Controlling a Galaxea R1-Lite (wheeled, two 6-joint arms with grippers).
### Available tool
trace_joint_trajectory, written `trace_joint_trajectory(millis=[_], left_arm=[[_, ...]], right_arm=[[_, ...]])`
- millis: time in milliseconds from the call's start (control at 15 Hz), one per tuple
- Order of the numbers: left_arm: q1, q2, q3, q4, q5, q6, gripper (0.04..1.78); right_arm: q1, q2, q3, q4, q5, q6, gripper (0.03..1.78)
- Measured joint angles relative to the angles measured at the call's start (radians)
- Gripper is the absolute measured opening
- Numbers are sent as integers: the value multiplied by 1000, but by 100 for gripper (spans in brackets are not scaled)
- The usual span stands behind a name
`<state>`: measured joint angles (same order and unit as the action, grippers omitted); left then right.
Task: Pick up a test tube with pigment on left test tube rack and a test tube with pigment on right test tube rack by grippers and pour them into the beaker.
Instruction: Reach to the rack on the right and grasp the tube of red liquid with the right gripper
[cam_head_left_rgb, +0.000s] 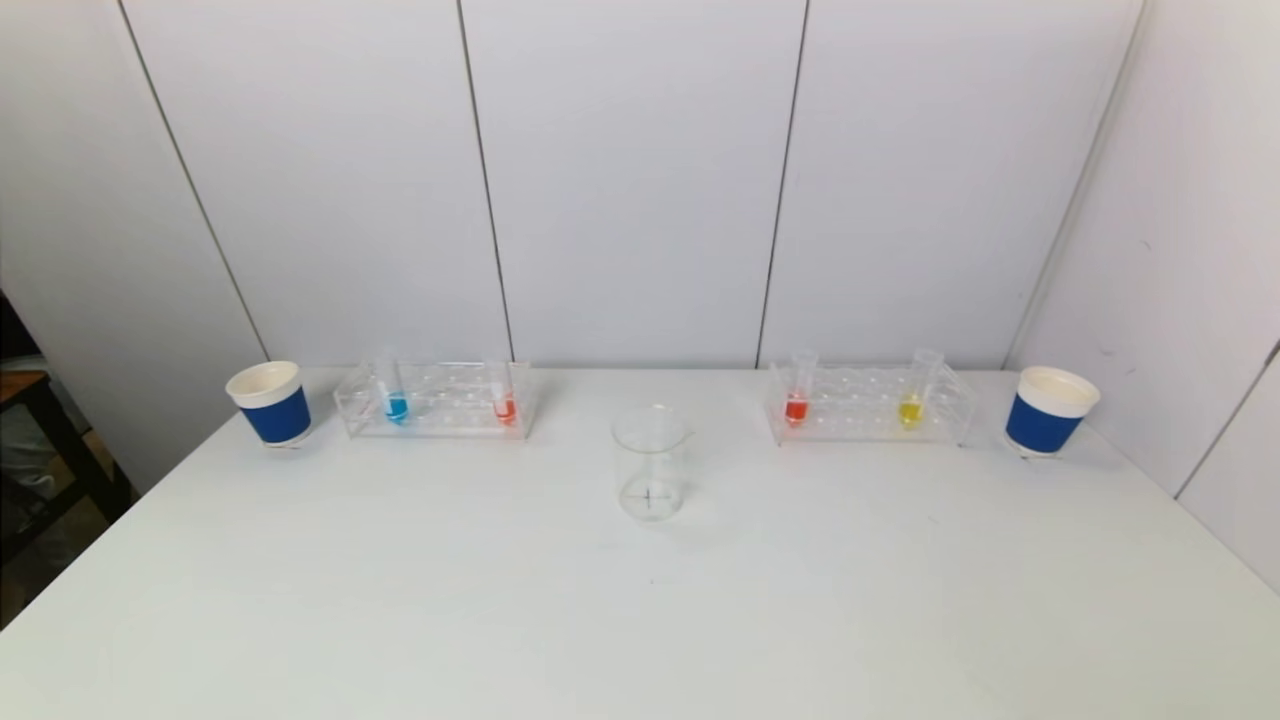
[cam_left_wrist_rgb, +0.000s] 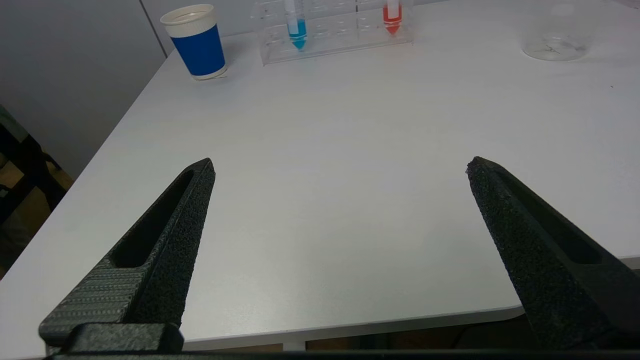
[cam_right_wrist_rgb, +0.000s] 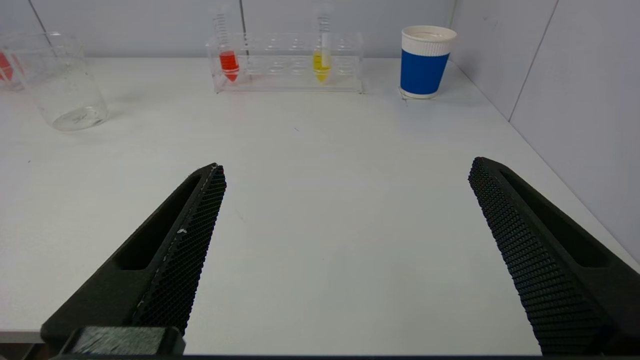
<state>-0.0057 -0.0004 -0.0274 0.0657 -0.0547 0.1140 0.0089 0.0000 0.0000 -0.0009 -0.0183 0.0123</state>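
Both the left tool (cam_left_wrist_rgb: 340, 165) and right tool (cam_right_wrist_rgb: 347, 165) gape wide, empty, and should approach the racked tubes squarely before closing.

Smooth matt white counter (cam_head_left_rgb: 400, 600), clear glossy glass beaker (cam_head_left_rgb: 651, 462), transparent plastic test tube racks (cam_head_left_rgb: 437, 400), blue-and-white paper cups (cam_head_left_rgb: 272, 402), rough-textured black gripper fingers (cam_left_wrist_rgb: 170, 250).

table (cam_head_left_rgb: 400, 600): we see plain white
paper cups (cam_head_left_rgb: 270, 402): we see blue bands, white rims
left rack tubes (cam_head_left_rgb: 396, 405): we see blue and red pigment
right rack tubes (cam_head_left_rgb: 796, 405): we see red and yellow pigment
beaker (cam_head_left_rgb: 651, 462): we see clear glass
gripper fingers (cam_right_wrist_rgb: 170, 260): we see black, textured pads
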Motion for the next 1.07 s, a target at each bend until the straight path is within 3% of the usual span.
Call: trace_joint_trajectory(millis=[800, 1067], left_arm=[[0, 0, 0, 0, 0, 0, 176], [0, 0, 0, 0, 0, 0, 176]], right_arm=[[0, 0, 0, 0, 0, -2, 177], [0, 0, 0, -4, 13, -29, 177]])
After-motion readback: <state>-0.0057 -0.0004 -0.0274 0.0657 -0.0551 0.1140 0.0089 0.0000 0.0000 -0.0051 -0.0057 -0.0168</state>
